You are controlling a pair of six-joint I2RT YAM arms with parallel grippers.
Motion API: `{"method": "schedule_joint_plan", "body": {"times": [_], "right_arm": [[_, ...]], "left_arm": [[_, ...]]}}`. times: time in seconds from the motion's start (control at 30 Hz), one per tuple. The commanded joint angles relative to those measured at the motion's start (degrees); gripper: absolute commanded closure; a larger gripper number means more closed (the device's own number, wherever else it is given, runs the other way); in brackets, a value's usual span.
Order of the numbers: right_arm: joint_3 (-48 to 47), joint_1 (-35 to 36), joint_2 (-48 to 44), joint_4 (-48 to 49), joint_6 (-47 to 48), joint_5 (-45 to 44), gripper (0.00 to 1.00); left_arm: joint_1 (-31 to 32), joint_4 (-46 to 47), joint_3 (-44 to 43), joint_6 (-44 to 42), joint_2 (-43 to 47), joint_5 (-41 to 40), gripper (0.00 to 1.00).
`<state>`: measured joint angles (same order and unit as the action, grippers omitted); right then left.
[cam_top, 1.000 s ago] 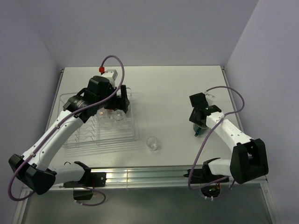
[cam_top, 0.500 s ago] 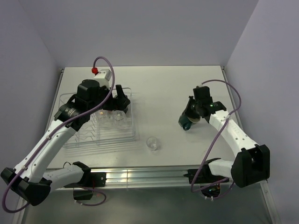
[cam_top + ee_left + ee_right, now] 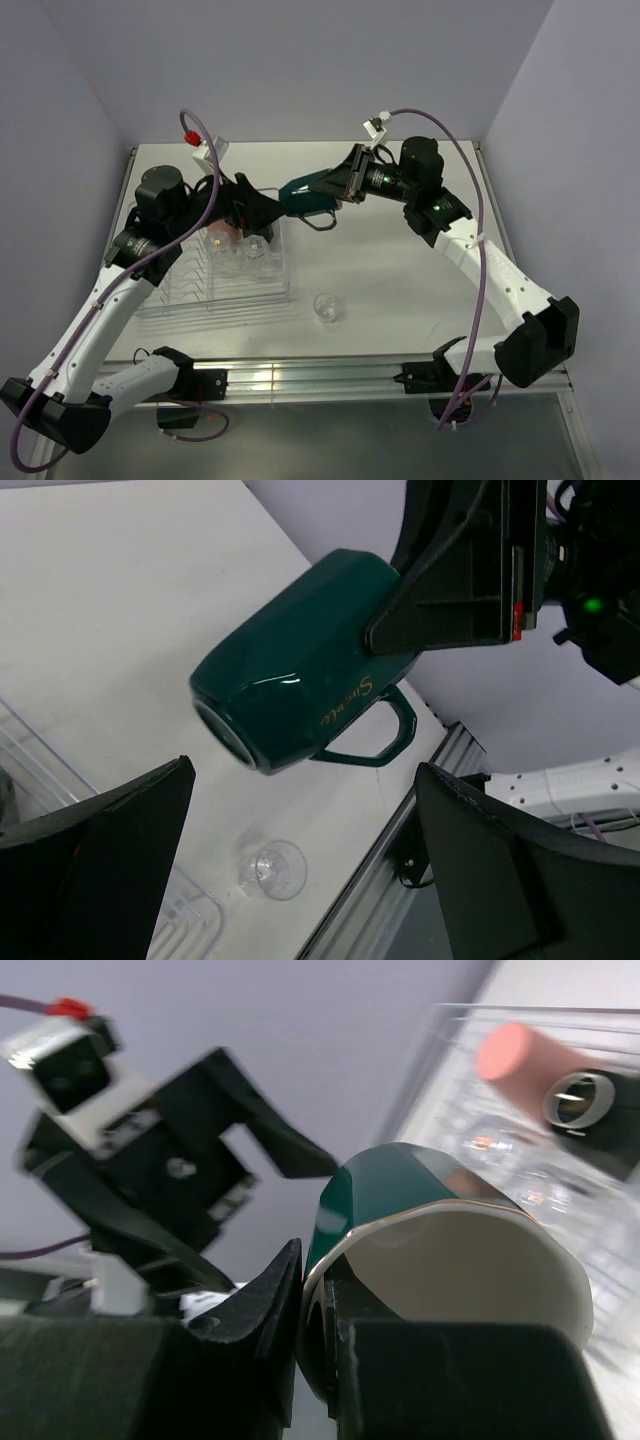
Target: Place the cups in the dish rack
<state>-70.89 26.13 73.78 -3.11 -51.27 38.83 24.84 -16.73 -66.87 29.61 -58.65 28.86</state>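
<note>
My right gripper (image 3: pixel 340 187) is shut on the rim of the dark green mug (image 3: pixel 308 194) and holds it sideways in the air over the table's middle back. The right wrist view shows its white inside (image 3: pixel 470 1270), with the rim pinched between my fingers (image 3: pixel 275 1305). My left gripper (image 3: pixel 262 208) is open and empty, facing the mug from a short way off; the mug (image 3: pixel 300 670) hangs beyond its fingers (image 3: pixel 110 860). The clear dish rack (image 3: pixel 150 300) lies at the left and holds the salmon cup (image 3: pixel 221 233) and clear tumblers (image 3: pixel 256 250). One clear tumbler (image 3: pixel 327 307) stands on the table.
In the right wrist view the salmon cup (image 3: pixel 525 1055) lies in the rack beside a dark round-mouthed object (image 3: pixel 585 1105). The loose tumbler (image 3: pixel 270 868) stands near the table's front rail (image 3: pixel 320 375). Purple walls close in the back and sides.
My right arm lifted the green mug from the table's right side and swung it up and left. My left gripper rose from the rack and turned toward the mug.
</note>
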Motion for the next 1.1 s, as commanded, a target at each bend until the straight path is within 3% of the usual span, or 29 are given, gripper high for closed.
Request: {"method": "schedule_joint_plan", "body": {"times": [0.0,0.37,0.6,1.07], "right_arm": [[-2.9,0.1,2.2,22.2,-13.4,9.5,1.0],[-0.8,0.2,4.2,40.6,-25.0,12.5,1.0],[1.5,0.8,6.1,53.7,-34.9,14.4,1.0],[1.3,1.0,4.2,51.2,-33.5,14.9,1.0]], "left_arm": [[-0.9,4.5,-1.6,1.1,-1.0,5.8,0.01],[-2.7,9.5,-0.5,5.0,-3.0,11.6,0.01],[-3.3,10.3,-0.1,5.3,-3.4,11.0,0.01],[-5.2,7.5,-0.4,3.9,-4.7,9.3,0.01]]}}
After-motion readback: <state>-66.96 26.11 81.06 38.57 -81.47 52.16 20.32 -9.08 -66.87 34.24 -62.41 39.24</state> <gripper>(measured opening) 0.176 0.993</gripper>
